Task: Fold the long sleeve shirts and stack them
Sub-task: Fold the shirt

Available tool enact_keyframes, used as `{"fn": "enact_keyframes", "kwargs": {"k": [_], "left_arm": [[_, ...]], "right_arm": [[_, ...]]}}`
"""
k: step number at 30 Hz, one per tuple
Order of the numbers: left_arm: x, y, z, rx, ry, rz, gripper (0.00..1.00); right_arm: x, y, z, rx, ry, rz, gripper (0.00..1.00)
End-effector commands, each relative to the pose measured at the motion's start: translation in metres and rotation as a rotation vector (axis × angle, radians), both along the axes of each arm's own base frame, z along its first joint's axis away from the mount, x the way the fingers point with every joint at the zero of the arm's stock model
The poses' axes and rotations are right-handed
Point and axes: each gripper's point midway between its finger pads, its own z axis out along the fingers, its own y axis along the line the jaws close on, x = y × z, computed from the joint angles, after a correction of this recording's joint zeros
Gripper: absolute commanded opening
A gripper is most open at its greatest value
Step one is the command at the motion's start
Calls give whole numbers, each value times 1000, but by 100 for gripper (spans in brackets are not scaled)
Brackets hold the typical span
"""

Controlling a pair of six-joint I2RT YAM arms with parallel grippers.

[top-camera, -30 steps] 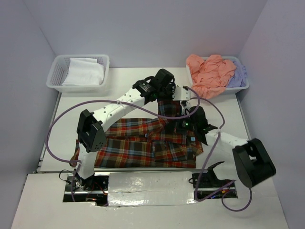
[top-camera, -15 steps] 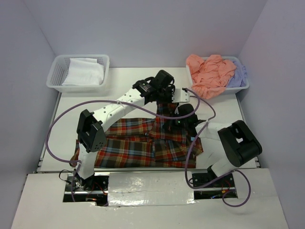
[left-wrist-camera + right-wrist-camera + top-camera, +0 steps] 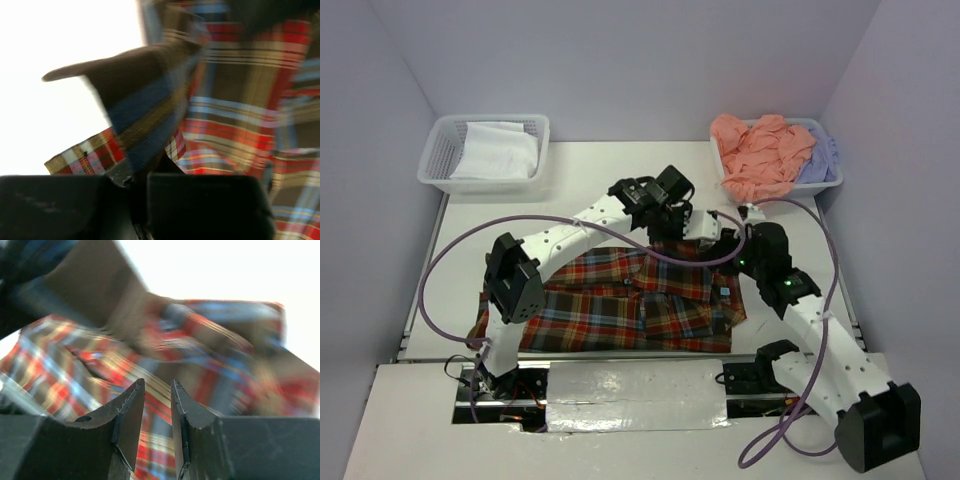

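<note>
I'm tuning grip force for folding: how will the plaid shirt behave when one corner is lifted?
Likely floppy: the plaid shirt lies creased on the table, and the flap pinched in the left gripper bends over. Probably light: a small pinch holds that flap up. Lifted by one corner, the rest would probably trail and bunch.

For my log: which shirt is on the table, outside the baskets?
The plaid shirt: it lies spread on the table; the pink shirt and lavender shirt are heaped in a basket.
</note>
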Motion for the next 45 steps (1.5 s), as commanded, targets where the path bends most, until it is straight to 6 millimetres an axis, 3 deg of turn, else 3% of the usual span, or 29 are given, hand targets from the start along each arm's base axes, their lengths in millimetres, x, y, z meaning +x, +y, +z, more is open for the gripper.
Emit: {"fn": "enact_keyframes", "kwargs": {"k": [1,3,8,11,15,16,17,18,23,27,32,34,36,37,39,40,42,43,45], "left_arm": [[-44,4,-20,57,128,-70,10],[-51,5,-26,62,162,-61,11],[-73,0,-39,62,244,-69,11],[-91,-4,-46,63,289,-113,20],[-115,0,-60,107,298,-194,48],[-120,4,-64,124,294,-208,66],[-123,3,-64,128,283,-222,75],[-123,6,-65,142,269,-225,99],[-126,9,-40,154,223,-289,99],[-139,10,4,93,230,-342,99],[-151,35,21,120,220,-377,99],[-138,44,19,123,187,-313,99],[-127,56,16,95,202,-219,99],[-106,64,20,50,206,-138,99],[-92,69,33,-62,281,-31,99],[-70,83,39,-117,300,62,99],[-50,89,49,-212,318,156,99],[-34,100,46,-237,305,212,99],[-21,115,47,-238,262,292,99]], "right_arm": [[-19,-46,-6,-113,123,-147,36],[-27,-63,-1,-135,145,-217,39],[-35,-73,9,-118,187,-299,44],[-36,-85,3,-142,230,-365,45],[-31,-86,5,-133,215,-368,45],[-31,-84,6,-127,214,-360,45],[-30,-84,6,-126,209,-356,46],[-29,-83,8,-126,198,-348,46],[-26,-65,15,-95,161,-227,50],[-15,-44,20,-25,129,-130,50],[3,-15,11,45,144,-39,38],[8,-6,7,28,163,-6,27],[7,12,10,17,138,61,23],[7,20,12,11,120,92,23],[8,41,10,-6,96,163,23],[13,47,5,-13,112,176,23],[22,55,3,1,119,172,23],[31,58,-2,1,133,165,23],[36,65,-2,10,138,185,22]]}}
